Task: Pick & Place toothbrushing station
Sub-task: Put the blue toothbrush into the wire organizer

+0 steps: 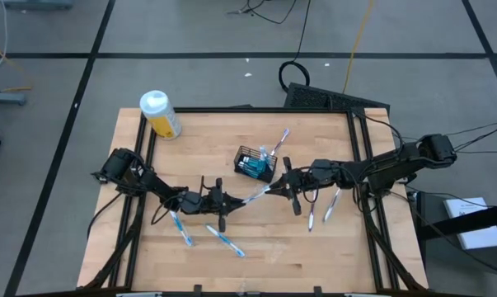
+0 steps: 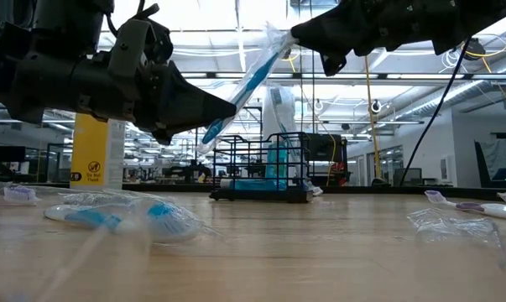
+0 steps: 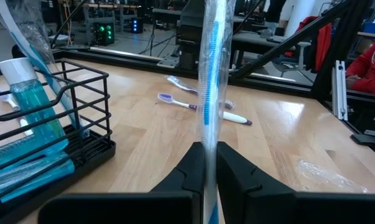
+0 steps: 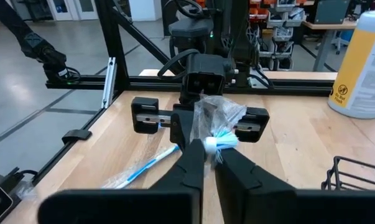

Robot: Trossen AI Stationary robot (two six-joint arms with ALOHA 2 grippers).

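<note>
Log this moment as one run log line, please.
left gripper: shut on wrapped toothbrush | right gripper: shut on same toothbrush | state: held above table, handover | basket: untouched

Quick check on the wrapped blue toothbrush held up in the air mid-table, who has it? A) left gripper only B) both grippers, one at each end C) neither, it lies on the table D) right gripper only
B: in the high view the left gripper and the right gripper each pinch one end of the wrapped toothbrush; the low view shows it off the table.
</note>
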